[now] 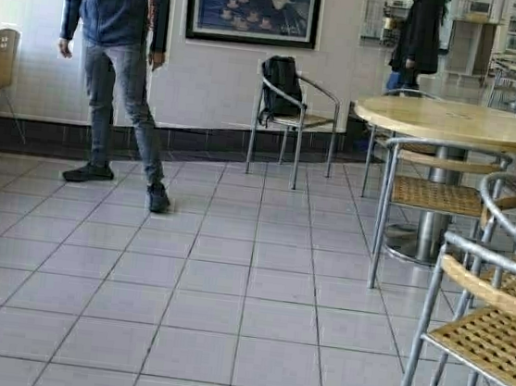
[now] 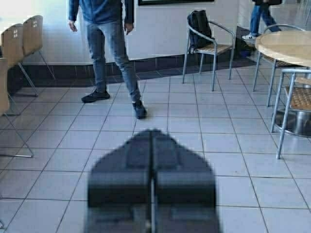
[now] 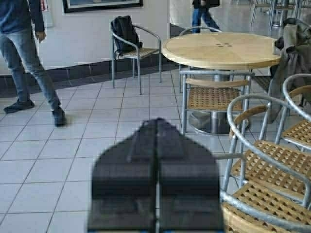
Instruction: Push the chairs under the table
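Floor: pale grey tiled floor (image 1: 228, 292) spread wide and bare through the middle, giving open room between the far wall and the seating on the right.
Round table: one round wooden pedestal table (image 1: 457, 123) stood at the right, ringed by metal-tube armchairs (image 1: 435, 190) with woven seats; four showed around it in the high view, and a fifth (image 1: 295, 113) sat apart against the wall with a black backpack (image 1: 280, 84) on it.
People: one person (image 1: 114, 65) in jeans stood by the wall on the left; another (image 1: 417, 39) walked far off.
Chairs: three tan plywood chairs (image 2: 22, 46) lined the left edge of the floor, well apart from both grippers; their table was out of sight.
Writing: none readable.
Left gripper (image 2: 152, 145): fingers pressed together, holding nothing, above bare tiles.
Right gripper (image 3: 156, 141): fingers likewise closed, empty, just beside the nearest armchair.
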